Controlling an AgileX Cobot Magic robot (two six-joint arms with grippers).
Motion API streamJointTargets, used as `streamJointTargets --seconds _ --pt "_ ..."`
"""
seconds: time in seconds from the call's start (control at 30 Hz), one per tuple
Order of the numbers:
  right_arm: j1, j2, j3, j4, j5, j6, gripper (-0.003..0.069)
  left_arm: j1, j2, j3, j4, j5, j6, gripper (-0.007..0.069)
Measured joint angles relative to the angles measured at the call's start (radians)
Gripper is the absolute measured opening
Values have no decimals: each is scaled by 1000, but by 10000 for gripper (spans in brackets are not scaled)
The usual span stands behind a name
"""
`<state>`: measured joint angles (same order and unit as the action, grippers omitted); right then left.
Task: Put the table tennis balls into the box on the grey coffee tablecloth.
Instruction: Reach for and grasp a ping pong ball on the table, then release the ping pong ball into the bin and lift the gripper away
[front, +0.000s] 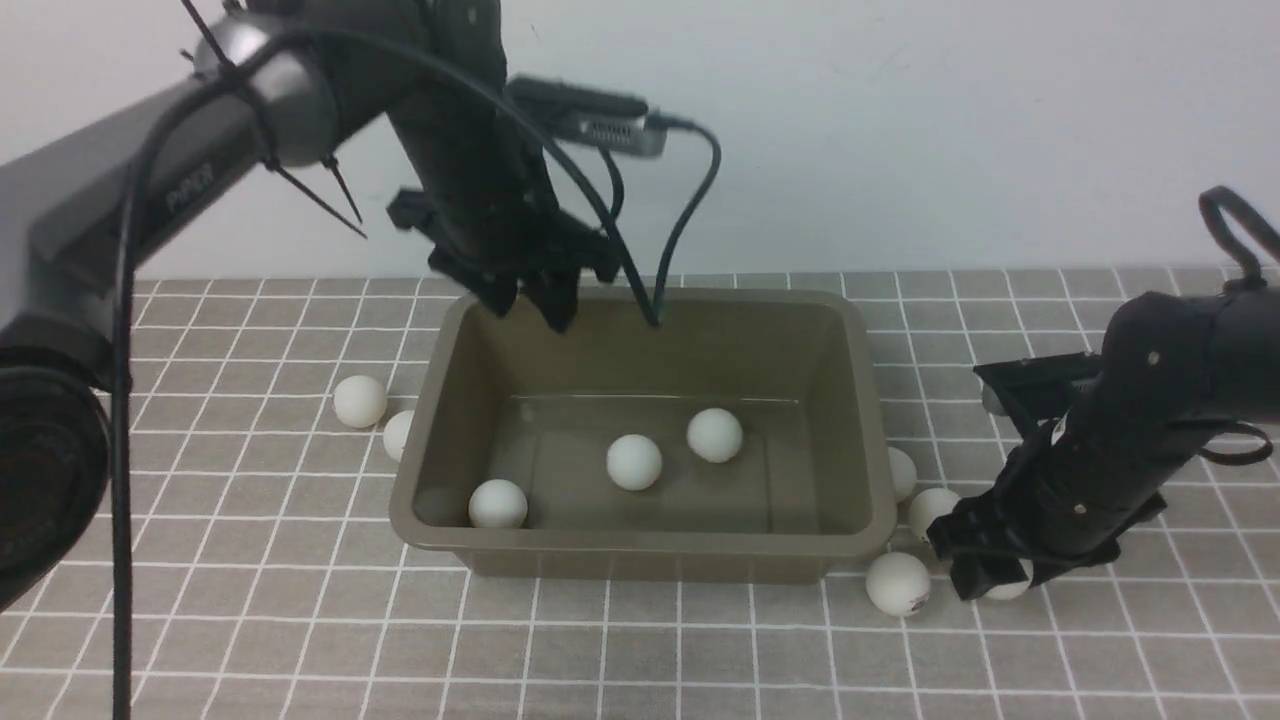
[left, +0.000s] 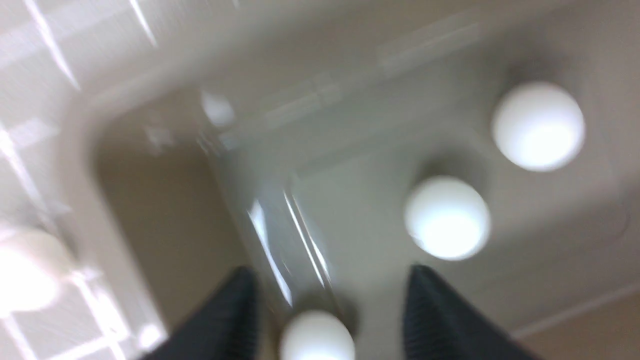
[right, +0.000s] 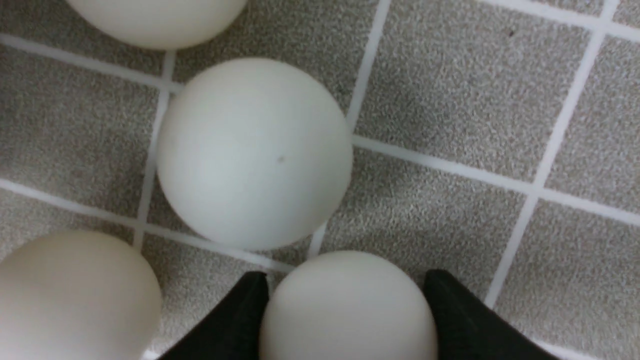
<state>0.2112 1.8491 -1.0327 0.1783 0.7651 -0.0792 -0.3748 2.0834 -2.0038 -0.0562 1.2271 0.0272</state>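
Note:
The olive-brown box (front: 640, 545) stands on the grey checked tablecloth (front: 250, 600) with three table tennis balls inside (front: 634, 462). My left gripper (front: 530, 308) hangs open and empty above the box's back left corner. The blurred left wrist view shows its gap (left: 327, 272) over the box floor (left: 350, 210) and those balls (left: 446, 217). My right gripper (front: 990, 580) is down on the cloth right of the box, shut on a ball (front: 1008, 590). In the right wrist view both fingers (right: 450, 320) touch that ball (right: 347, 310).
Two balls (front: 359, 401) lie on the cloth left of the box. Three more (front: 897, 583) lie by its right front corner, close to my right gripper; they also show in the right wrist view (right: 255, 152). A cable (front: 690, 220) hangs over the box's back rim.

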Motion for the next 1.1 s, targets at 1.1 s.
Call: streamJointTargets --seconds 1.1 --pt "222 -9 -455 176 155 -109 391 378 -122 266 -56 -7 34 85"
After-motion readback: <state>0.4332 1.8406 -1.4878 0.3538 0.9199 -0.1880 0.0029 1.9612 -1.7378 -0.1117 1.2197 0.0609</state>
